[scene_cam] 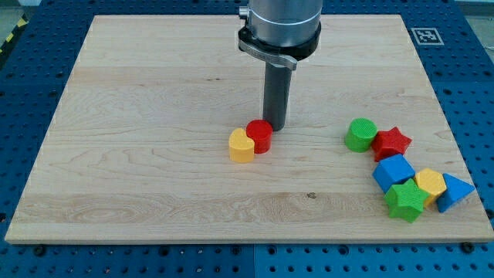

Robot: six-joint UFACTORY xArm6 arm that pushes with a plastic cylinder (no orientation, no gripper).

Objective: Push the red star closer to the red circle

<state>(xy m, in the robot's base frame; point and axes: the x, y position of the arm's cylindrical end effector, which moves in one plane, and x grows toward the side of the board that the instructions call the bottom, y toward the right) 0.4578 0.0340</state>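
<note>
The red star [392, 143] lies at the view's right, touching the green circle [360, 134] on its left. The red circle [259, 136] sits near the board's middle, touching the yellow heart [241, 145] on its left. My tip [275, 127] is just right of and behind the red circle, close to or touching it, and far to the left of the red star.
Below the red star is a cluster: a blue block [394, 173], a yellow hexagon [430, 185], a green star [406, 201] and a blue triangle [455, 191], near the wooden board's [154, 93] right edge.
</note>
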